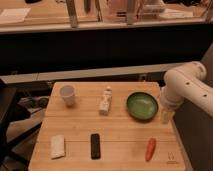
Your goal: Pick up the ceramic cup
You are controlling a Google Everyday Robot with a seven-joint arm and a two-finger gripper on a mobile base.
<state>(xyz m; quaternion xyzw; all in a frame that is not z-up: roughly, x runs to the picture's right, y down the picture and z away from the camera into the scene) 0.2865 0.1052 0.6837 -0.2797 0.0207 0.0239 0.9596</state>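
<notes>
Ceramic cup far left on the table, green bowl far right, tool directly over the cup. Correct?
One thing is wrong: the tool is not over the ceramic cup. It is at the right edge of the table, beside the green bowl, with the whole width of the table between it and the cup. The camera view shows this. The cup and bowl positions are as you said.

Your ceramic cup [67, 94] stands upright near the far left corner of the wooden worktop [120, 145], with its mouth facing up. It is small, plain white and handleless, and it seems to narrow toward its base. The tool [166, 117] hangs at the worktop's right edge, jaws apart and holding nothing, well apart from the cup.
</notes>
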